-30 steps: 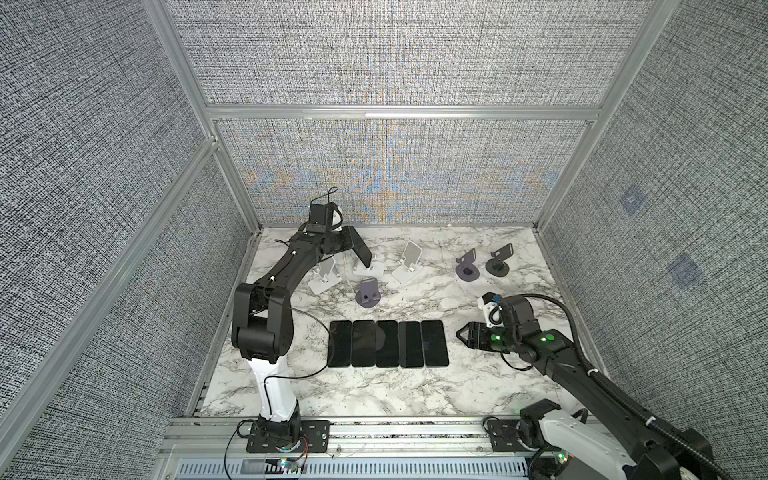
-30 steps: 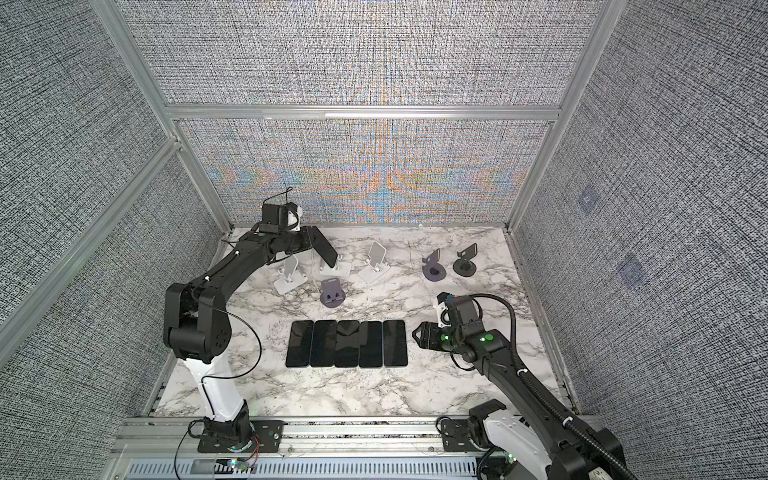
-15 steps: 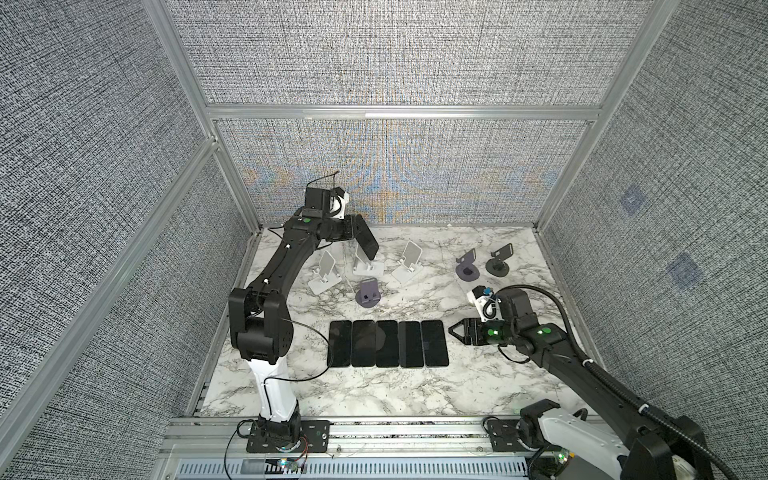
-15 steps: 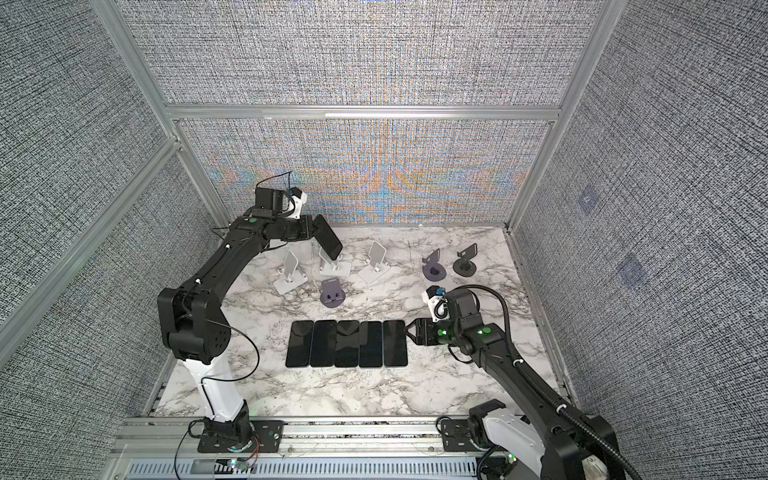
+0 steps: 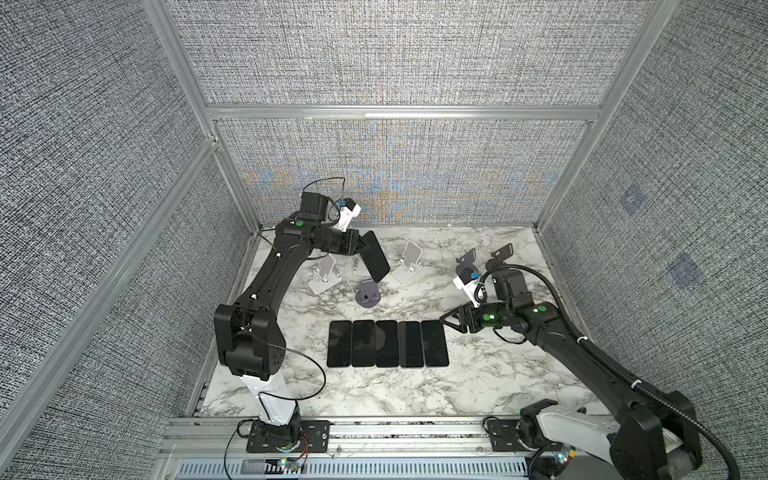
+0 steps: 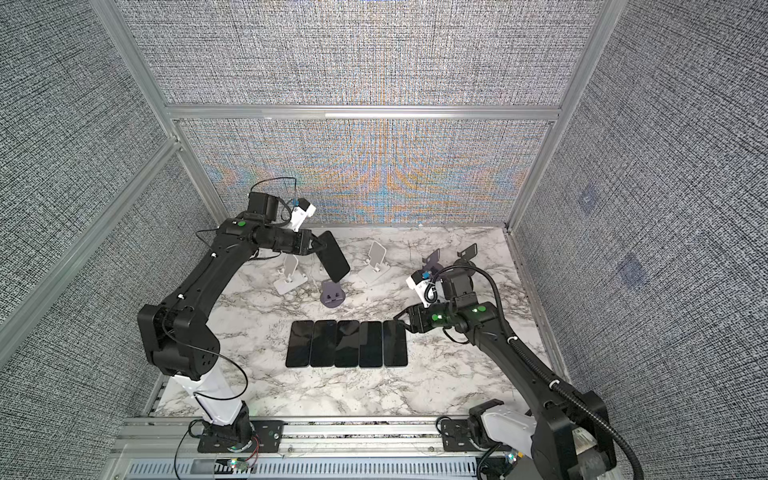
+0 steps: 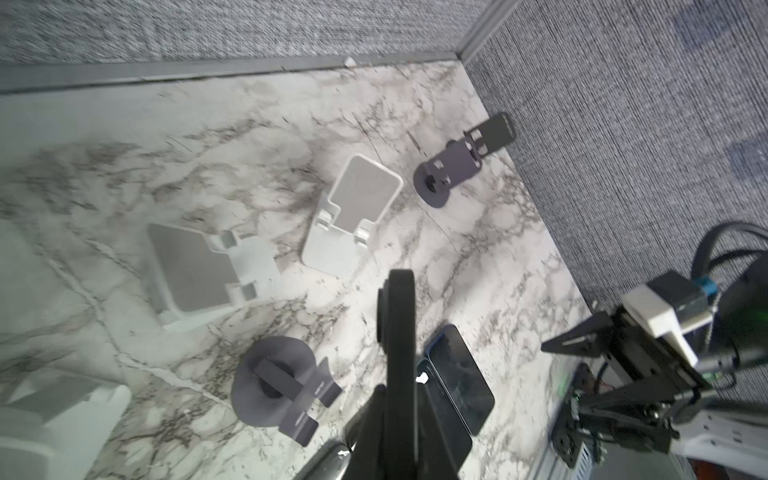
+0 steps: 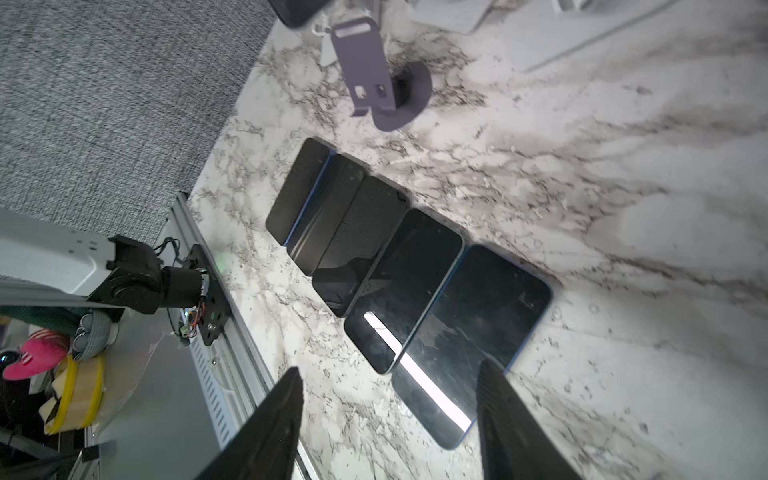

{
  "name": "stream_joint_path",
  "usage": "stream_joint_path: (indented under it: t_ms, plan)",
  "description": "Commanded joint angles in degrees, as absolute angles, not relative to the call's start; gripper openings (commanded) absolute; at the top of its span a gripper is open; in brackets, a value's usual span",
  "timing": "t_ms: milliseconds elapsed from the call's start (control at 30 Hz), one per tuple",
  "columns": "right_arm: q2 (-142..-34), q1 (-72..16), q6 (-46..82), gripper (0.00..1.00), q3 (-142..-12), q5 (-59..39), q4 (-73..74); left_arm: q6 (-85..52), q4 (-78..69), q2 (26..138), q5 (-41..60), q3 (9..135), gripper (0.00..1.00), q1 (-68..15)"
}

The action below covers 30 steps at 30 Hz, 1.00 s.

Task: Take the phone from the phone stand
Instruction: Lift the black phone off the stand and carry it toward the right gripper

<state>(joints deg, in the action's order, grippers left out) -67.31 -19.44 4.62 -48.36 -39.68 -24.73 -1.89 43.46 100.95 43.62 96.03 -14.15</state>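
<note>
Toward the back-left corner of the desk, in both top views, your left gripper is clamped on the upper end of the phone. The dark slab hangs tilted in the air, with its lower end over the purple stand. Whether the two touch you cannot tell from above. Near the middle of the desk a row of five phones lies flat, edge to edge. Your right gripper is raised, just beside the right end of that row, its fingers pointing at it.

From the left wrist you see the phone edge-on, pinched between the fingers, with marble beneath it. The middle white stand stands well apart from the phone, its grey plate turned to the camera. Marble shows between the purple stand and the phone.

From the right wrist, the right gripper's jaws stand apart and hold nothing — the end phone of the row lies just ahead of the fingertips. At the frame's edge a rounded dark corner of the held phone shows close beside the top of the purple stand, a sliver of gap between them.
</note>
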Motion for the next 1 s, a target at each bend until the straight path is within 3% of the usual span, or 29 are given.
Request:
stream_joint_path:
  t_ms: [0,167,333,600,967]
  plan:
    - [-68.57,-19.42,-1.86,0.56,-49.71,-45.17,-24.56,3.56,40.31,99.04,52.99,91.37,0.0,-14.97]
    - [-73.45,-19.19,-6.34,0.48,-51.32,-50.48,-18.36,6.54,37.0,97.67,59.2,86.97,0.0,-16.54]
    - [-80.4,-17.78,-14.57,0.43,-55.75,-59.45,-21.06,14.16,37.69,96.5,64.61,83.76,0.0,-17.9]
    - [-88.31,-16.21,-25.05,0.44,-65.15,-68.07,-31.32,20.35,39.29,96.9,70.13,82.69,0.0,-20.33]
    - [-94.65,-19.73,-27.24,0.43,-70.58,-72.96,-33.24,23.77,39.91,97.93,72.23,82.04,0.0,-22.35]
